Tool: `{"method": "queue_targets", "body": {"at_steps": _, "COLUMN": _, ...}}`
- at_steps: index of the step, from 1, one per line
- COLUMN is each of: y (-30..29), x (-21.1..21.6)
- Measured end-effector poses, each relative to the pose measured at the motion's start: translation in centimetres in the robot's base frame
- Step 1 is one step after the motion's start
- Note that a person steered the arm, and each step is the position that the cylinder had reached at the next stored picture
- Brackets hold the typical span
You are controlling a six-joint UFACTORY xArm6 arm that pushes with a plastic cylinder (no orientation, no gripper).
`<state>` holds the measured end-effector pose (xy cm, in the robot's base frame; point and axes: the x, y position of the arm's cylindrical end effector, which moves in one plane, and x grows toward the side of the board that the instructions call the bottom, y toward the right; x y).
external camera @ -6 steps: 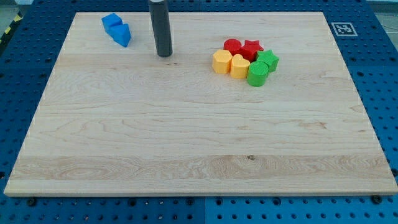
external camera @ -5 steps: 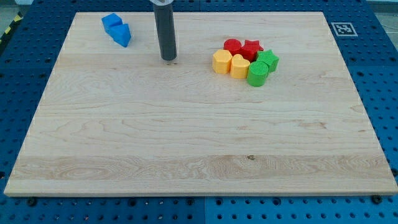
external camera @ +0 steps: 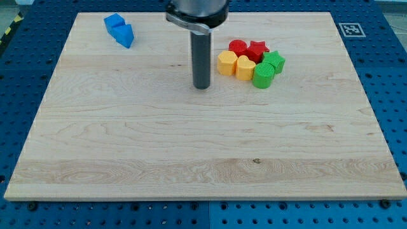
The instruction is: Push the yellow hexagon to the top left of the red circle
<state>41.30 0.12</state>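
Tip (external camera: 201, 87) down on the counter (external camera: 191, 146), gripping nothing.
You see it has slid right and lower, near but left of the yellow hexagon (external camera: 226, 63), which touches the red circle (external camera: 238, 47).

My dark rod (external camera: 201, 57) stood straight up and down. It came in from the view's top, under a wider round grey part (external camera: 196, 13) that was cut off by the edge of the view. My tip (external camera: 201, 87) was down at the worktop (external camera: 191, 159), in its upper half, near the middle from side to side.
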Motion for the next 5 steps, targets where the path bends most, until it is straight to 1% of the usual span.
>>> {"method": "queue_targets", "body": {"at_steps": 1, "y": 3.2, "x": 0.0}}
{"method": "queue_targets", "body": {"at_steps": 2, "y": 4.8, "x": 0.0}}
{"method": "queue_targets", "body": {"at_steps": 3, "y": 4.8, "x": -1.4}}
{"method": "queue_targets", "body": {"at_steps": 5, "y": 6.5, "x": -2.6}}
